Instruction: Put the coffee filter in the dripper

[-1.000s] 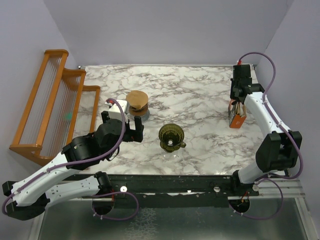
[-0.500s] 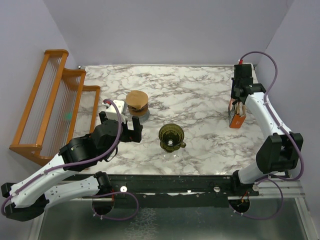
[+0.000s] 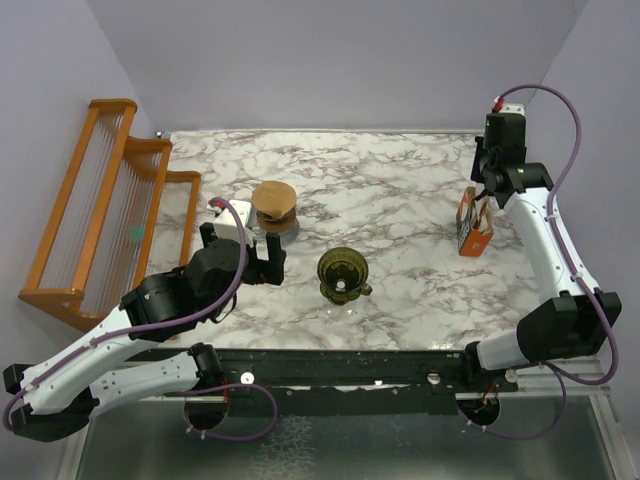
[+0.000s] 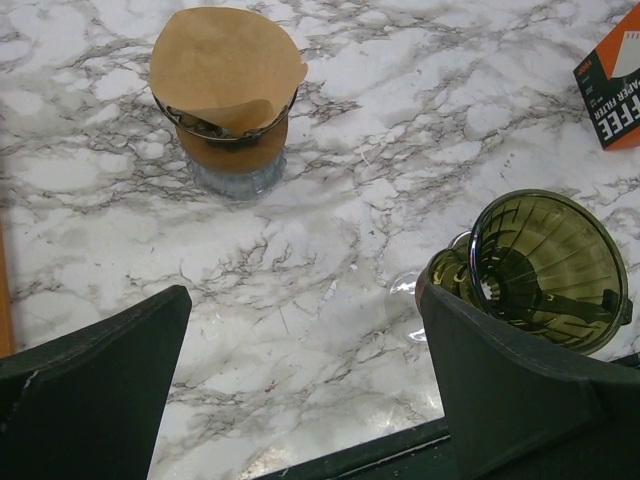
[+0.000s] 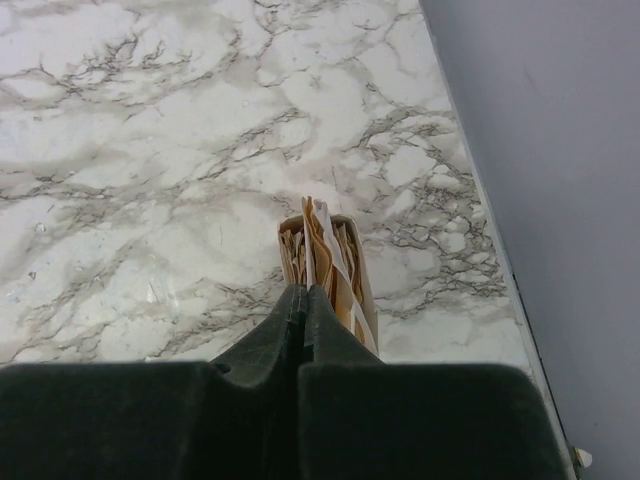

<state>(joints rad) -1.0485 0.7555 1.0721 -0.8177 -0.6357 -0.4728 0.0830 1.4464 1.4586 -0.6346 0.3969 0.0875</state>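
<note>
The dark olive-green dripper (image 3: 343,272) stands upright at the table's near middle; it also shows in the left wrist view (image 4: 545,262). My left gripper (image 3: 266,262) is open and empty, just left of the dripper, its fingers well above the dripper's rim. My right gripper (image 3: 484,203) is shut on the top edge of a folded, white-edged coffee filter (image 5: 308,240) standing in an orange box (image 3: 472,232) of folded papers (image 5: 345,265). No opened white cone shows.
A brown paper disc on a grey stand (image 3: 273,205) sits behind my left gripper, also in the left wrist view (image 4: 225,75). A wooden rack (image 3: 110,200) stands at the left. The right wall (image 5: 560,200) runs close beside the box.
My right wrist has risen, still shut over the box. My left gripper has shifted only slightly.
</note>
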